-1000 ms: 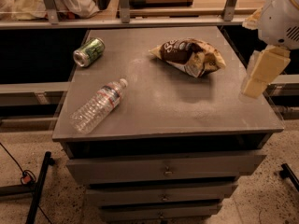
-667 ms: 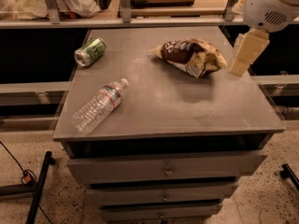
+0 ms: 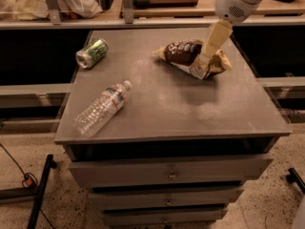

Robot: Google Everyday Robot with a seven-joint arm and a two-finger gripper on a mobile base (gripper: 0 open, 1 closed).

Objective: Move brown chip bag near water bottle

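Observation:
The brown chip bag (image 3: 186,54) lies crinkled on the far right part of the grey cabinet top (image 3: 167,104), with tan ends and white lettering. The water bottle (image 3: 101,108) lies on its side at the front left, its white cap pointing toward the middle. My gripper (image 3: 207,57) comes down from the white arm at the top right and reaches the right part of the bag. One cream finger (image 3: 213,43) shows in front of the bag.
A green soda can (image 3: 91,53) lies on its side at the far left of the top. Drawers run down the cabinet's front below the edge. A shelf with a rail and bags stands behind the cabinet. A black stand leg is on the floor at the left.
My arm has swung left from beyond the cabinet's right edge and now hangs over the chip bag. The bag, the bottle and the can have not moved.

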